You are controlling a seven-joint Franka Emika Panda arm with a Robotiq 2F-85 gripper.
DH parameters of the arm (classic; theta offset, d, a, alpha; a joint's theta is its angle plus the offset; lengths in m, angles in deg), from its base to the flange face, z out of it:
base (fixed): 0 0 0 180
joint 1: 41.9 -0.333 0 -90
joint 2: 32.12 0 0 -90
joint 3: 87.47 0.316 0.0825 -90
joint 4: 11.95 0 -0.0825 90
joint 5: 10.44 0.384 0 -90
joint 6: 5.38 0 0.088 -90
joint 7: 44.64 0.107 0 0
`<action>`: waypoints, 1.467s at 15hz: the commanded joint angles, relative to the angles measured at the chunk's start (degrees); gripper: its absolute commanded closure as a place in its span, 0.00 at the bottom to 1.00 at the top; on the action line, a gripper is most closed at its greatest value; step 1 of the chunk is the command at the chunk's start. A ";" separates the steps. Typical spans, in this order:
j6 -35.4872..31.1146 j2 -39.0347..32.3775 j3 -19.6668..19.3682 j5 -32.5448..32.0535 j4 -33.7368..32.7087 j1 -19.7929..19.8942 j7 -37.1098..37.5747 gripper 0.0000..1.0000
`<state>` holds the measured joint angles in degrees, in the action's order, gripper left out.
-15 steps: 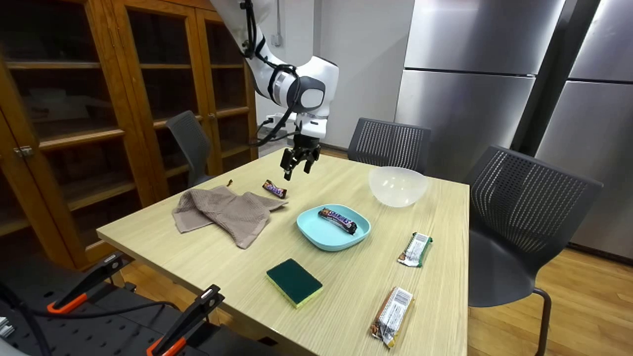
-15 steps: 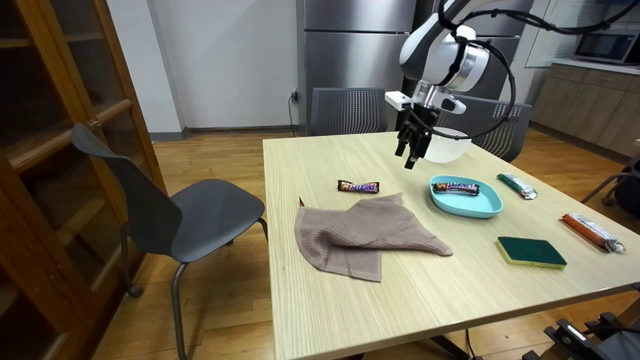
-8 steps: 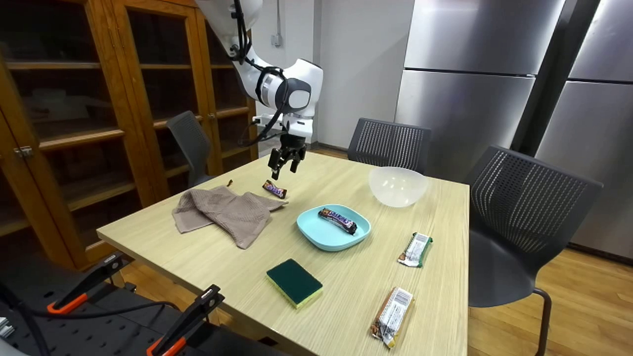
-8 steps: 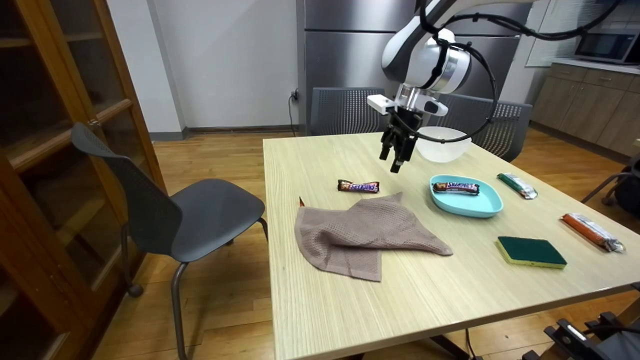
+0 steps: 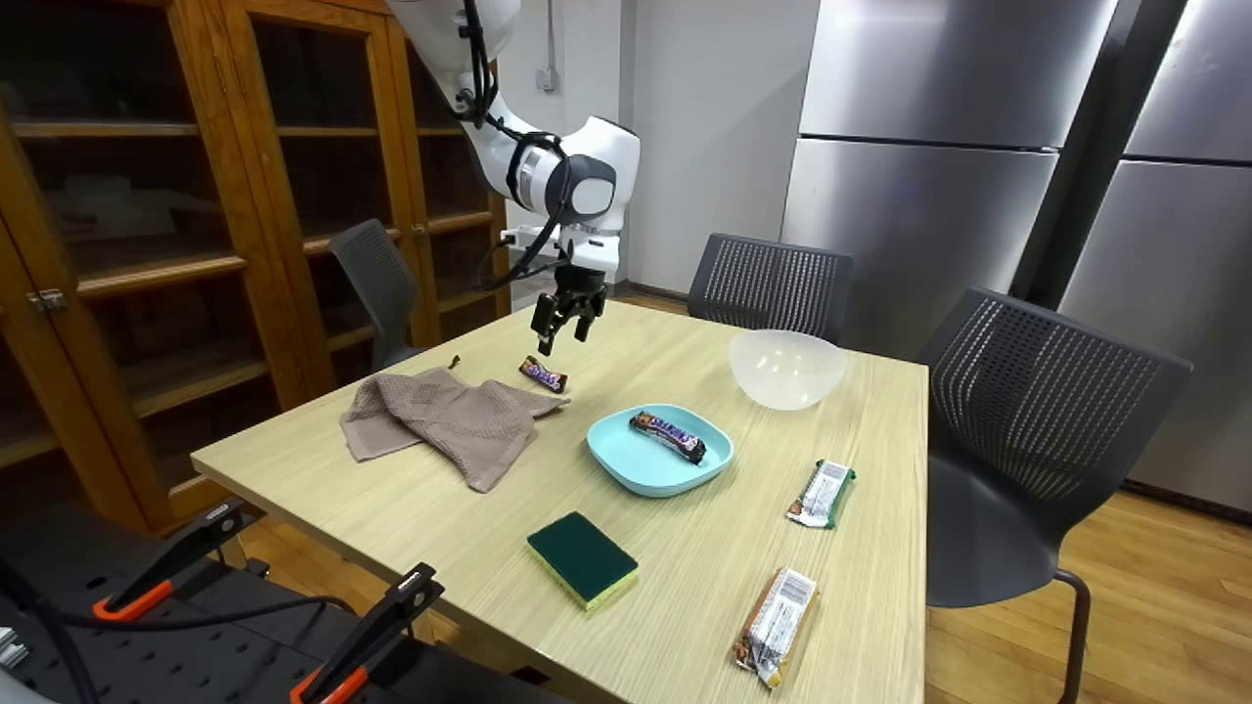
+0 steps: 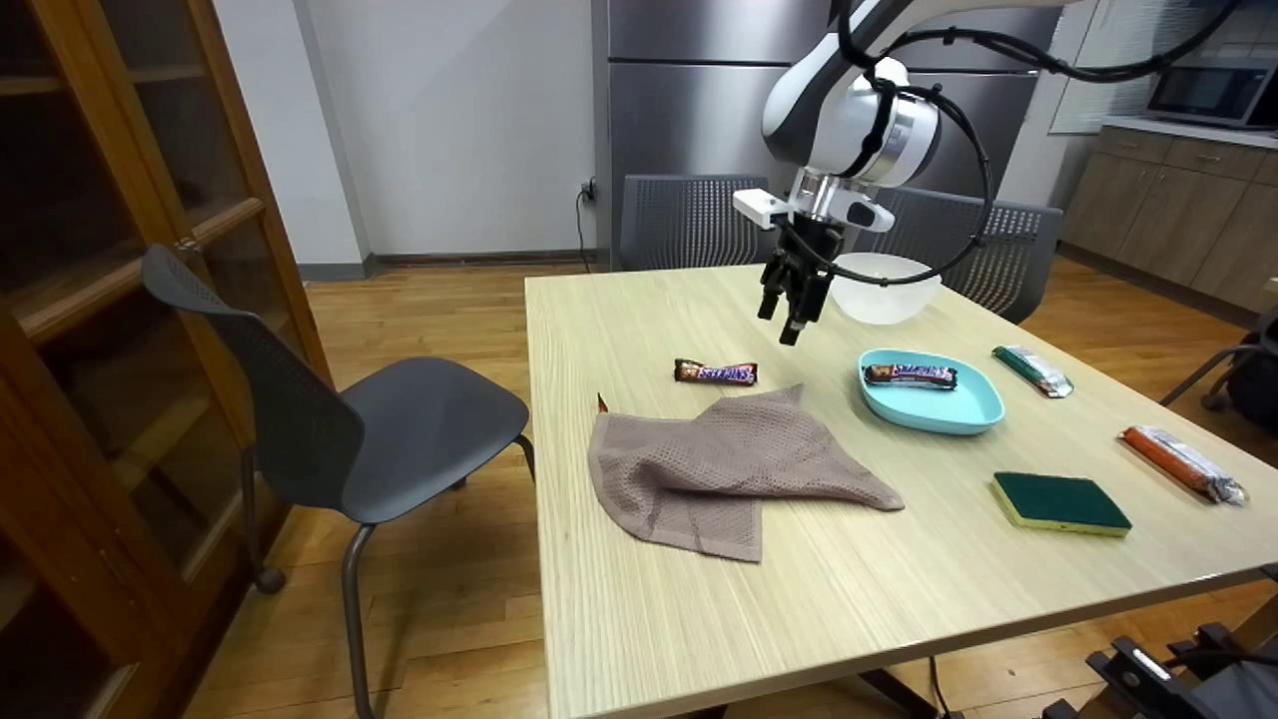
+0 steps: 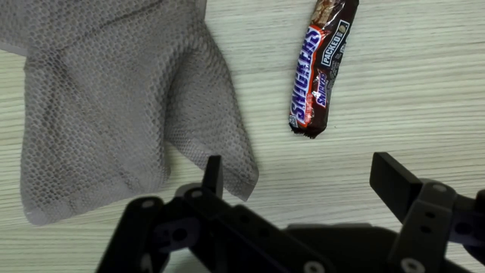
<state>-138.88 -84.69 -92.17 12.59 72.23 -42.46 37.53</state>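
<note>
My gripper (image 7: 295, 167) stands open above the table, its two black fingers (image 7: 394, 182) wide apart with bare tabletop and a corner of cloth seen between them. Nearest to it is a brown Snickers bar (image 7: 322, 72), lying flat just ahead of the fingertips in the wrist view. In both exterior views this bar (image 5: 544, 374) (image 6: 716, 373) lies lower than the gripper (image 5: 563, 342) (image 6: 778, 328), apart from it. A crumpled grey-brown cloth (image 7: 113, 106) spreads beside the bar. Another Snickers bar (image 6: 911, 376) rests on a turquoise plate (image 6: 929, 412). The gripper touches nothing that I can see.
A translucent white bowl (image 5: 788, 368) stands farther back. A green and yellow sponge (image 5: 582, 552), a green-wrapped bar (image 5: 824, 494) and an orange-wrapped bar (image 6: 1178, 461) lie on the table. A small dark tip (image 6: 602, 403) pokes out by the cloth. Chairs (image 5: 1037, 440) surround the table.
Over the first half second the arm has shifted left in both exterior views, bringing the gripper closer to the loose Snickers bar. Since then it has barely moved. The objects have stayed put.
</note>
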 commanded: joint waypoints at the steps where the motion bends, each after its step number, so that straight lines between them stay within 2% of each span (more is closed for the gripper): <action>1: 0.00 -0.10 0.74 -0.82 -0.20 0.63 0.43 0.00; 9: -1.82 -0.50 0.54 -0.95 -0.31 -0.28 1.26 0.00; 17: -5.37 -8.04 -0.35 -2.54 -5.84 -3.79 5.74 0.00; 22: -4.72 -11.22 -0.79 -4.92 -9.31 -4.79 8.56 0.00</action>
<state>-144.67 -93.54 -92.17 9.74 67.19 -46.59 42.59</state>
